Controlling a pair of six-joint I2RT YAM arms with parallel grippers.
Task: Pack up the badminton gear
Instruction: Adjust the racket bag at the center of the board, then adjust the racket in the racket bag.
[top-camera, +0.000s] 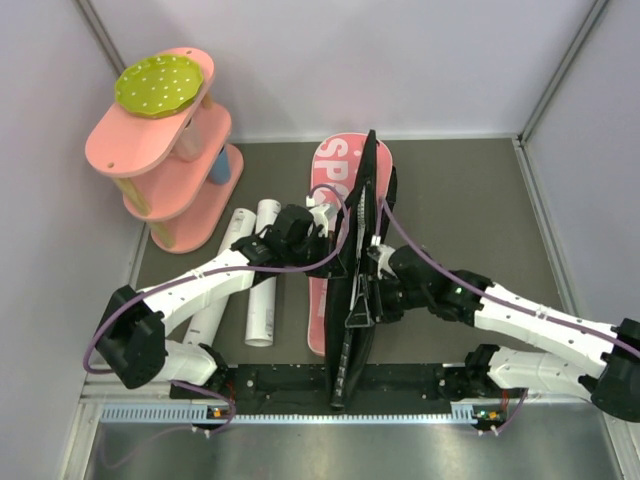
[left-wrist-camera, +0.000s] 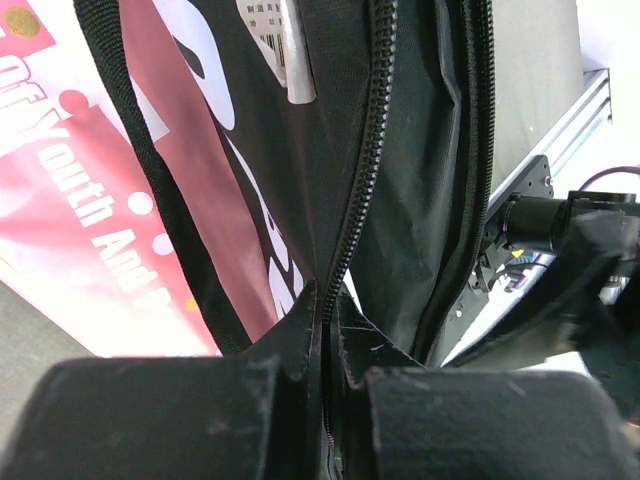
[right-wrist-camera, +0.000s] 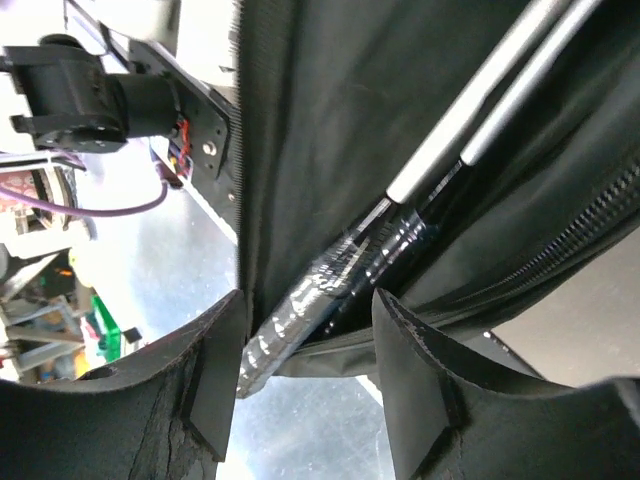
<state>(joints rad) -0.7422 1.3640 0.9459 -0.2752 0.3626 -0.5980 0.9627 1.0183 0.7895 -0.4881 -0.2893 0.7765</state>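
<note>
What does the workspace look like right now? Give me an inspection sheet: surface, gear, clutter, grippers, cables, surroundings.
Surface: dark table, no spills seen.
Job's things: bag lies pink side showing, its black flap raised on edge; a wrapped racket handle sticks out of its opening; two white tubes lie outside, left of it.
Clutter: pink tiered shelf with green disc, far left corner.
Grippers: left gripper shut on the bag's zipper edge; right gripper open, fingers either side of the handle.
Cables: purple cables loop off both arms, near the flap.
Surroundings: pale walls; metal rail at the near edge.
</note>
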